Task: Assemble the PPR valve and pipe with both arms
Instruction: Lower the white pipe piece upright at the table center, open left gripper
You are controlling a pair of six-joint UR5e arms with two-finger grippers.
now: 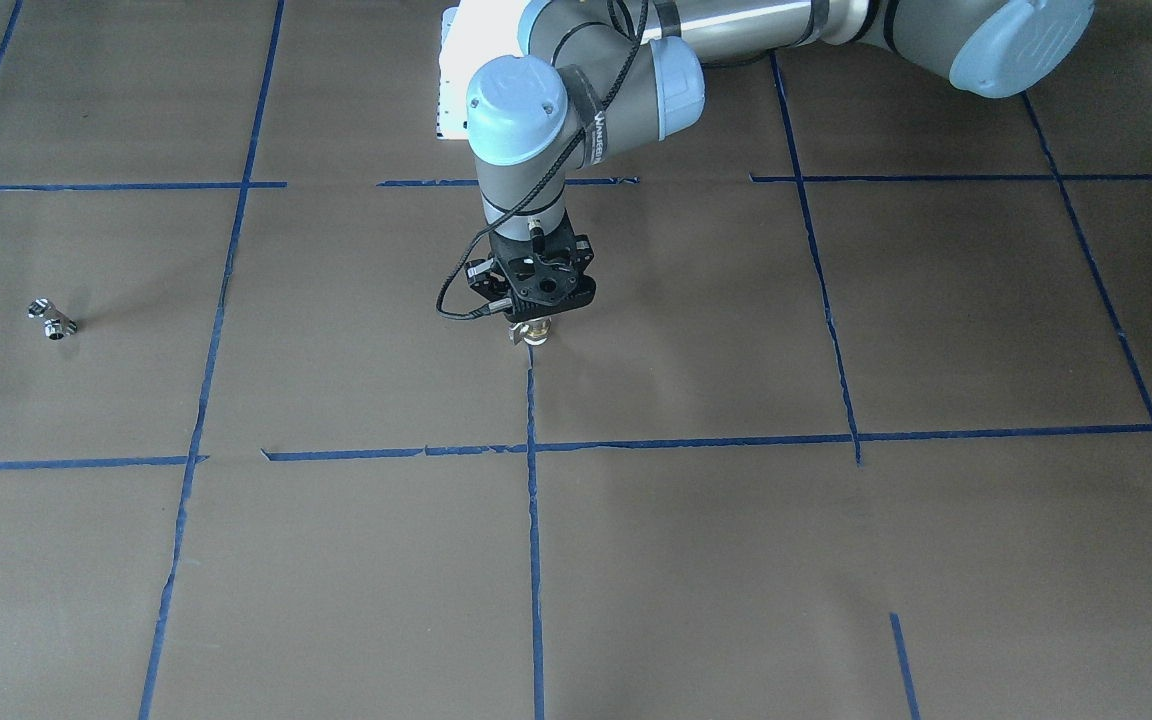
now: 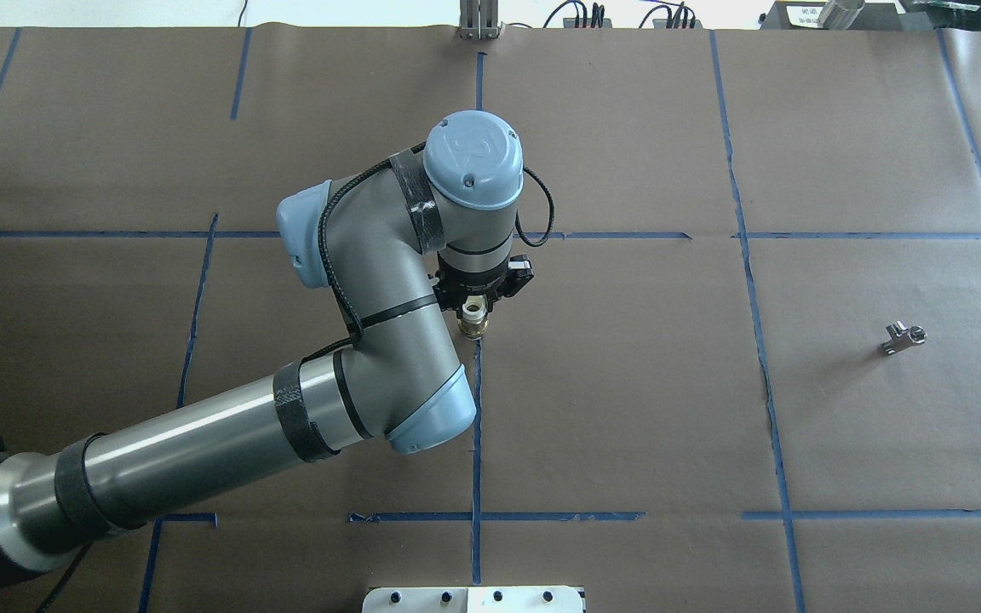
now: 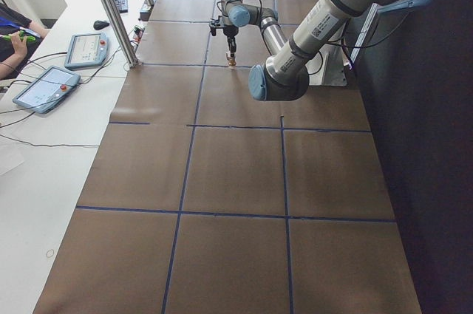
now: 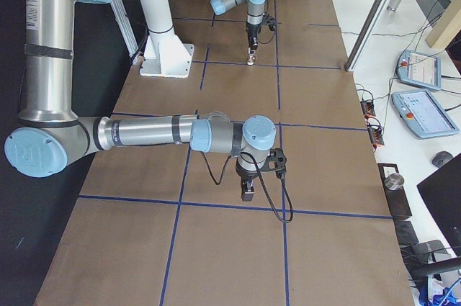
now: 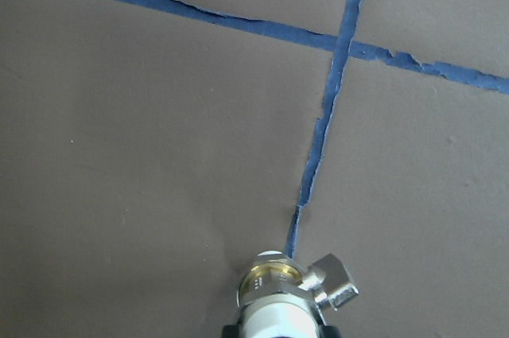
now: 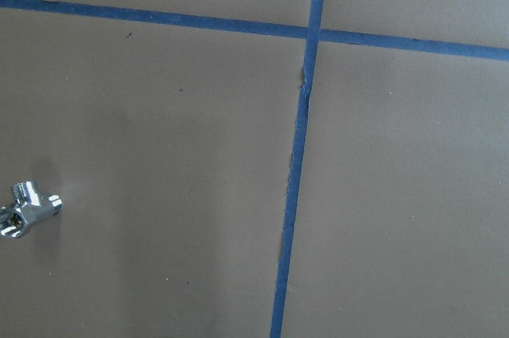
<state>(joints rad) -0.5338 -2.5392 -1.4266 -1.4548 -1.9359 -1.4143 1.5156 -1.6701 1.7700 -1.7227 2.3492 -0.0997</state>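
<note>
On the brown table (image 1: 736, 560) the left gripper (image 1: 532, 322) clamps the valve (image 1: 530, 333), while the pipe (image 1: 53, 319) lies well apart, probably nearer the right gripper (image 4: 247, 192), whose jaws I cannot judge.

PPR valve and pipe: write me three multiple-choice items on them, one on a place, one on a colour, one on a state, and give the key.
1. Where does the pipe lie in the overhead view?
A. On the right, far from the valve.
B. Under the left arm's elbow.
C. Against the valve.

2. What colour is the valve's middle?
A. Red.
B. Brass.
C. Black.

3. What state is the valve in?
A. Loose on the table.
B. Joined to the pipe.
C. Gripped by the left arm's fingers.

Key:
1 A: the pipe sits alone at right.
2 B: the left wrist view shows a brass band.
3 C: black fingers clamp its white end there.
</note>
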